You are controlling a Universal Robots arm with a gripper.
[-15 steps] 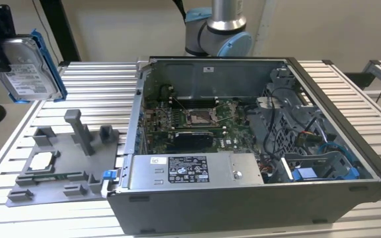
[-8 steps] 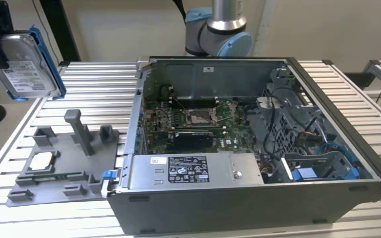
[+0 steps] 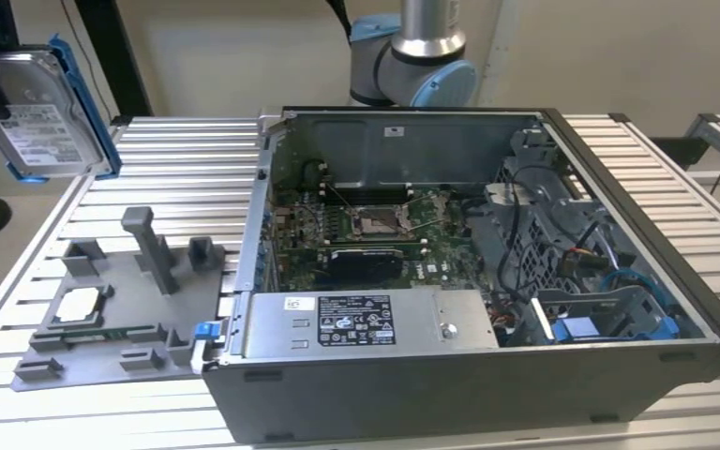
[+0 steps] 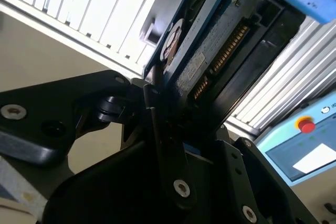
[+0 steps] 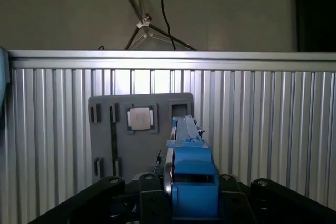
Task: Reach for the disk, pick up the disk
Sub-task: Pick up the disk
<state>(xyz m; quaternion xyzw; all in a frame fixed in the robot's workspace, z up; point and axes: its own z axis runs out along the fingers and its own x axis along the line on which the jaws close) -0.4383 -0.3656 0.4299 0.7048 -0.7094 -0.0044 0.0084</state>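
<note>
A: Where's the disk (image 3: 45, 117)?
B: Upright in the air over the slatted table (image 3: 172, 178), at the exterior view's upper left.
A: And the gripper (image 5: 192, 203)?
B: Its 2 fingers are clamped on the disk, 1 on each side.

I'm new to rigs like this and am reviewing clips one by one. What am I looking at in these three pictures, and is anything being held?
The machine is a single robot arm with a two-fingered gripper. The exterior view comes from a camera off the arm. Both wrist views come from cameras riding near the gripper. On the slatted metal table stand an open computer case and, on the exterior view's left, a grey fixture plate. The gripper is shut on the disk, a silver hard drive in a blue bracket, held in the air off the table.
</note>
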